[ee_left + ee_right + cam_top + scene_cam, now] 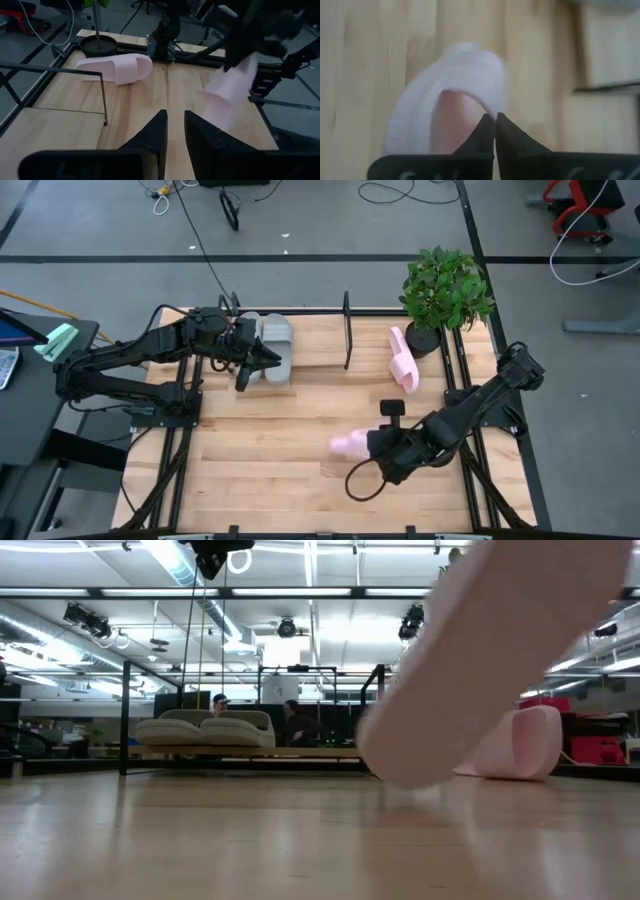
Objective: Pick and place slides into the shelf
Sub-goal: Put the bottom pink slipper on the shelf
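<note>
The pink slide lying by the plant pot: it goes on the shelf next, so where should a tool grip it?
Grip the wide strap of the pink slide, coming from above. It lies sole-down beside the plant pot, so the strap arches clear of the table.

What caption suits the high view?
Right end effector shut on a pink slide; grey slides sit in the shelf.

A wooden table (260, 470) is seen from above. Two grey slides (272, 345) are set side by side in the black shelf (346, 330), and the left gripper (247, 362) is held above them. One pink slide (402, 359) is laid near a potted plant (446, 290). Another pink slide (350, 444) is gripped by the right gripper (378, 444).
</note>
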Motion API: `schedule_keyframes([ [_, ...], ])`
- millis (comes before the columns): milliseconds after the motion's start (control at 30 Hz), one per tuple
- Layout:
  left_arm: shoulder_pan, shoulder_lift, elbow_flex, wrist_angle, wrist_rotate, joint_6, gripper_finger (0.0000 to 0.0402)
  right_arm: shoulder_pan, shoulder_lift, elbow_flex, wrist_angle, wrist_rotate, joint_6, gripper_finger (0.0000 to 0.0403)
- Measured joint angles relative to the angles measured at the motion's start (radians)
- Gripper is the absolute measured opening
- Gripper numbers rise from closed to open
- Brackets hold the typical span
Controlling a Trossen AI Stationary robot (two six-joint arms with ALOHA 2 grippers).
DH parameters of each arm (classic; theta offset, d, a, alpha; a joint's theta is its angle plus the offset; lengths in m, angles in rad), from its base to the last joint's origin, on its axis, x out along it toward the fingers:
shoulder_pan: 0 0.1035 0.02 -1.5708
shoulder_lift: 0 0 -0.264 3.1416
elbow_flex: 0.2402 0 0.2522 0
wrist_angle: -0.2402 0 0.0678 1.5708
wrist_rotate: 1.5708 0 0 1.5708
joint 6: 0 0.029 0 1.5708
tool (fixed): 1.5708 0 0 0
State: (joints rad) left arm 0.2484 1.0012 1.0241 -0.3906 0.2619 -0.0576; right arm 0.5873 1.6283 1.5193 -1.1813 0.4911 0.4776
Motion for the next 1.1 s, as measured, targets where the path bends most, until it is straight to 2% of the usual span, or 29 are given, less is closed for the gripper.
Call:
schedule_keyframes([
  [167, 0.0, 0.0, 0.0, 0.0, 0.0, 0.017, 0.0063, -0.035, -0.001, 0.11, 0.002, 0.188, -0.106, 0.0],
  [333, 0.0, 0.0, 0.0, -0.019, 0.0, 0.018, 0.0058, -0.114, -0.001, 0.195, -0.003, 0.294, -0.226, 0.0],
  [433, 0.0, 0.0, 0.0, -0.041, 0.0, 0.018, 0.0057, -0.179, -0.001, 0.238, 0.013, 0.325, -0.298, 0.0],
  [667, 0.0, 0.0, 0.0, -0.08, -0.008, 0.021, 0.0065, -0.316, 0.008, 0.251, 0.167, 0.388, -0.481, 0.0],
  [867, 0.0, 0.0, 0.0, -0.082, -0.065, 0.031, 0.0063, -0.415, 0.045, 0.251, 0.232, 0.397, -0.522, 0.0],
  [1100, 0.0, 0.0, 0.0, -0.107, -0.08, 0.029, 0.0053, -0.471, 0.137, 0.251, 0.424, 0.505, -0.69, 0.0],
])
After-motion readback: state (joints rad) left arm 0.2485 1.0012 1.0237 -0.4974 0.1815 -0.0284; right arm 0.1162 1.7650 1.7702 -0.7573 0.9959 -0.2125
